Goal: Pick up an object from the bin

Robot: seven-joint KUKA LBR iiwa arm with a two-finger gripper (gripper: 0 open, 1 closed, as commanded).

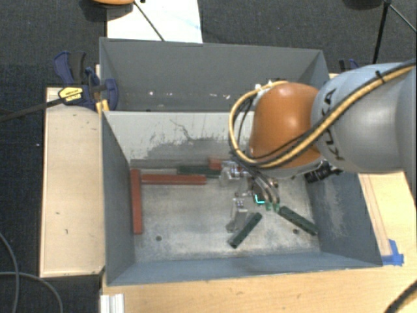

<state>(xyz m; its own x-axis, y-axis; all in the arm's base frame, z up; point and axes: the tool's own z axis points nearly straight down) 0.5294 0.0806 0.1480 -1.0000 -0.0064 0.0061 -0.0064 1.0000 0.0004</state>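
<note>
Nothing is off the floor of the bin (118,194) yet, so I'd say the pick is barely under way and the grasp and lift are all still to do. The gripper (244,212) hangs low, right of the middle, just above a dark green bar (245,231) lying slantwise, with a second dark green bar (297,220) nearby. Whether the pincer is spread or pinching, I cannot tell.

Dark grey carpet (32,31) (black cables (26,110) trailing across) covers the floor.
</note>
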